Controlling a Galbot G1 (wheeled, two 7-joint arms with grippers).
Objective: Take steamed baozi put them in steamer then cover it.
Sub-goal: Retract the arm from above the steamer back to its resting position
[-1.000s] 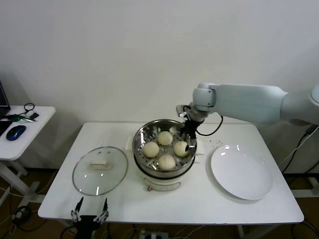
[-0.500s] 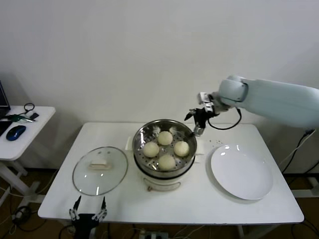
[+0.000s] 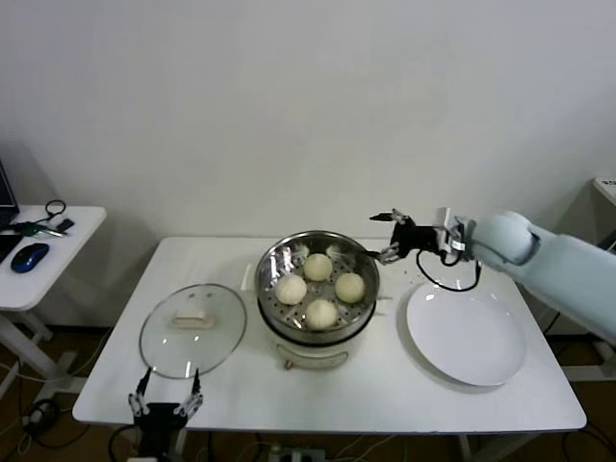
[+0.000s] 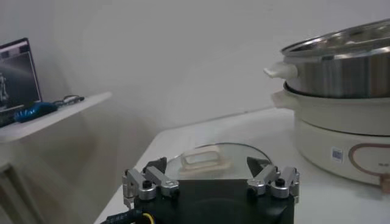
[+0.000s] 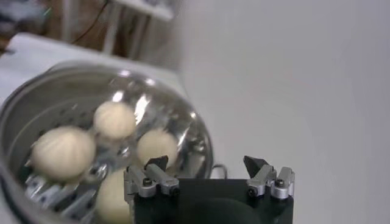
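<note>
Right gripper (image 3: 389, 236): fingers spread wide, holding nothing, pulled back since a second ago from inside the pot to a spot in the air just past its rim on the plate side, arm now reaching in low from the right instead of from above. Left gripper (image 3: 166, 398): also wide open and empty, parked at the table's near edge just in front of the lid, barely shifted. Steamed baozi (image 3: 319, 285): four pleated, cream-white domes, unmoved, lying in a diamond on the perforated steel tray, well clear of both sets of fingers; nearest bun beside the right gripper but below it and apart. Steamer (image 3: 279, 327): round, shiny stainless wall on a white base, uncovered, mid-table. Glass lid (image 3: 193, 329): round, clear, metal-rimmed, cream block handle, flat on the table to the steamer's left. White plate (image 3: 468, 332): flat, glossy, bare, to the steamer's right. White table (image 3: 385, 395) smooth, matte. Side table (image 3: 72, 231) far left with blue mouse (image 3: 31, 256).
</note>
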